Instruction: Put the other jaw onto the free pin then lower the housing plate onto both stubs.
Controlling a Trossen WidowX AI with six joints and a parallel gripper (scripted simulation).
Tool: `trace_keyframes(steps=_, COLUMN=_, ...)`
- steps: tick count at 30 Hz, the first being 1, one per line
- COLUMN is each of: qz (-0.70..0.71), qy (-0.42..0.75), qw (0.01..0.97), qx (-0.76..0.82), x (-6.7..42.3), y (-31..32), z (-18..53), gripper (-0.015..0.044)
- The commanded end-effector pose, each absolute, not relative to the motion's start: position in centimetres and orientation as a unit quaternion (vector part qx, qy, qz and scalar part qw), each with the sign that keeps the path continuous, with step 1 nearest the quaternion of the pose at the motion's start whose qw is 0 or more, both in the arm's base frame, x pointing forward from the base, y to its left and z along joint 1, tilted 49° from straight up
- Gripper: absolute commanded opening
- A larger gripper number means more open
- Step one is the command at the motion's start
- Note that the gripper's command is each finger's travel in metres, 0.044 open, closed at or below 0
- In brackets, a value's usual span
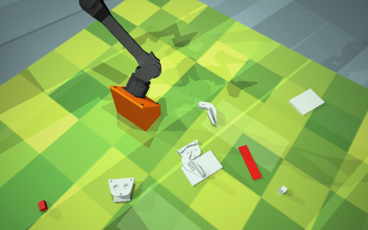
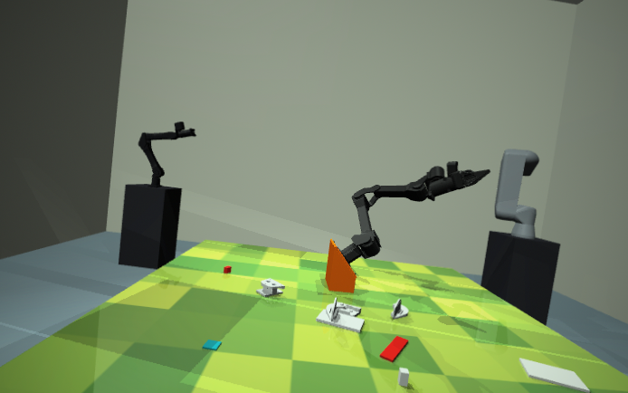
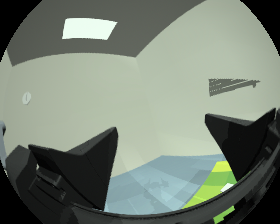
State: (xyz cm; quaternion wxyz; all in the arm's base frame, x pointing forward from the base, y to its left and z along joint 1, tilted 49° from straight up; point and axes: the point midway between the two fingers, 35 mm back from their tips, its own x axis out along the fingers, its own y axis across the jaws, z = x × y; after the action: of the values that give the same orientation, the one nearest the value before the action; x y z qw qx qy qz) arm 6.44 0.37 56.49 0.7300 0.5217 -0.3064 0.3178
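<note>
My gripper (image 2: 483, 173) (image 3: 164, 125) is open and empty, raised high to the right of the orange base in the exterior view. It is outside the top view. A white base (image 1: 212, 162) (image 2: 350, 322) lies on the mat, with one white jaw (image 1: 185, 161) (image 2: 334, 310) on it, its toothed end by the raised back part. Whether a pin is inside that jaw is too small to tell. The other white jaw (image 1: 211, 108) (image 2: 399, 310) lies loose on the mat behind the base. The white housing plate (image 1: 121, 182) (image 2: 271, 282) sits apart, raised on a support, two round holes showing.
An orange arm mount (image 1: 134, 111) (image 2: 340, 275) stands behind the base. A red bar (image 1: 250, 162) (image 2: 394, 348), white block (image 1: 282, 189) (image 2: 404, 377), white tile (image 1: 307, 102) (image 2: 553, 375), red block (image 1: 42, 205) (image 2: 227, 269) and blue tile (image 2: 212, 345) lie around. Two other arms stand on pedestals.
</note>
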Motion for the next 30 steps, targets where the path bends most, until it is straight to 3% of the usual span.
trace_keyframes(steps=1, qz=0.3, qy=-0.279, qw=0.771, qx=0.487, x=9.1, y=2.3, z=55.5, gripper=0.044)
trace_keyframes(steps=30, qz=0.236, qy=0.042, qw=0.914, qx=0.329, x=23.6, y=10.8, z=42.3, gripper=0.044)
